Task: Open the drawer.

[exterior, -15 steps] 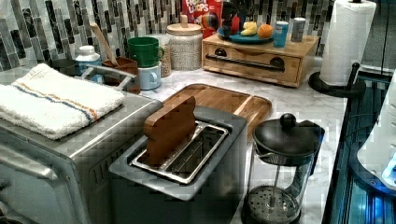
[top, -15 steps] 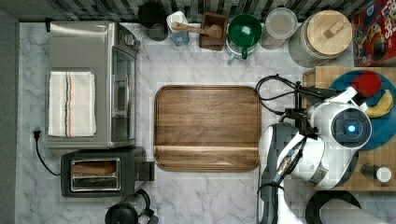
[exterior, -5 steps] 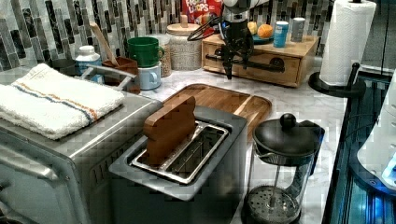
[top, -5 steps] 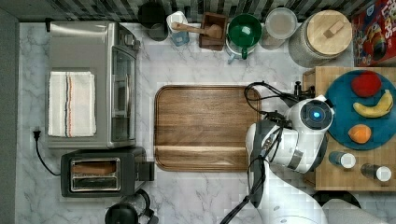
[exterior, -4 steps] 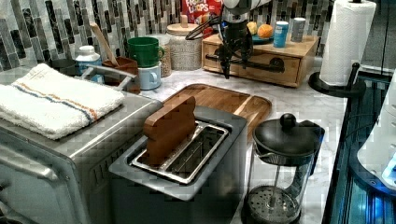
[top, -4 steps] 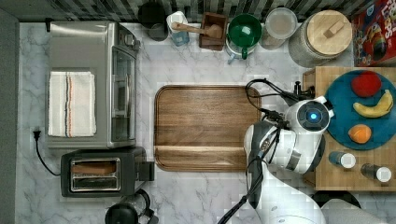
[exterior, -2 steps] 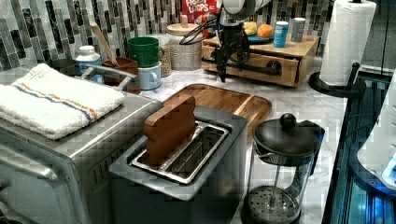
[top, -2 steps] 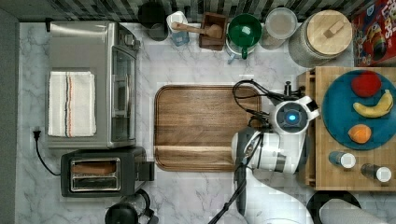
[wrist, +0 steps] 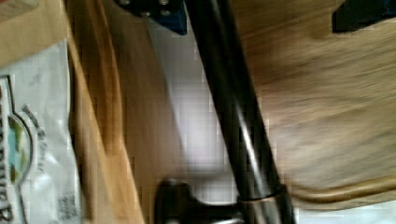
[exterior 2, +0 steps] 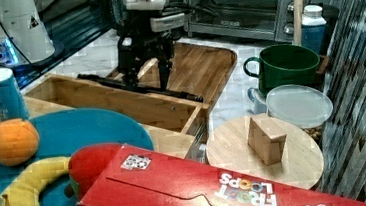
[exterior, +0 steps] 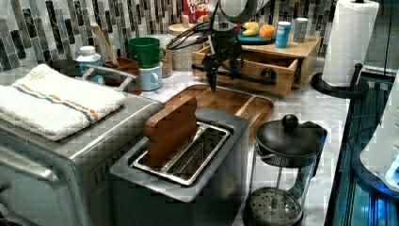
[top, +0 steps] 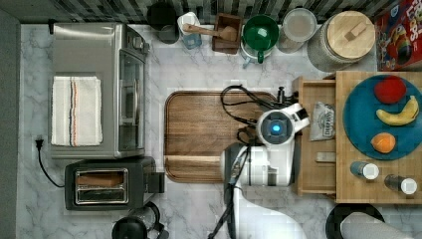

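arm (top: 266,164): white rounded shells with grey joints
wrist: round cap with a glowing blue light (top: 275,128)
cables (top: 239,107): black, looping
hand (exterior 2: 143,46): black body, white top

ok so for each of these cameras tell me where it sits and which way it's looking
Top view: overhead, looking straight down on the counter; the arm covers the drawer front.
Left view: raised behind the toaster, looking across the walnut tray to the gripper at the black handle.
Right view: behind the cereal box, facing the toaster oven; gripper on the handle.
Wrist view: close above the handle, a bag inside the drawer.
All four share the drawer.
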Available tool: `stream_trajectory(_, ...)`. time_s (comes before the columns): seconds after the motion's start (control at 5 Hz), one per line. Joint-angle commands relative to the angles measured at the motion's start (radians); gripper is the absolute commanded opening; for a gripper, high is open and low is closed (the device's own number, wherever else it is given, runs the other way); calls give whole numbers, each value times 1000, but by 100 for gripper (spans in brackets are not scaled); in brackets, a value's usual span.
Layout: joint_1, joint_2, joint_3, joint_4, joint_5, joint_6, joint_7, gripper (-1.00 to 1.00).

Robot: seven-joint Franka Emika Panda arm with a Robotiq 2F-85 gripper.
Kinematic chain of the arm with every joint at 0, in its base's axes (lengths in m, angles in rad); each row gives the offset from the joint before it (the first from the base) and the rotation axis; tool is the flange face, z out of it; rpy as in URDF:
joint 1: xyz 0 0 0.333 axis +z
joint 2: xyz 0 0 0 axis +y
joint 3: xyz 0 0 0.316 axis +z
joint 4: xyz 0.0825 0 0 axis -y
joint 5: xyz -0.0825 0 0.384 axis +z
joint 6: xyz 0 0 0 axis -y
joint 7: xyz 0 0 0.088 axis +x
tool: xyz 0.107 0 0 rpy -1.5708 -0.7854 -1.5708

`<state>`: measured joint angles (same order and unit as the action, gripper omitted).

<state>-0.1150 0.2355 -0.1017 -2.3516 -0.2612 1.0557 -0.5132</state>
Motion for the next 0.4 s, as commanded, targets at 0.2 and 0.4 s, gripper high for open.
stream_trajectory(0.2, 164, -28, 156, -47, 11, 86, 121, 100)
stream_trajectory(0.4, 179, -37, 162, -38, 18, 47, 156, 100)
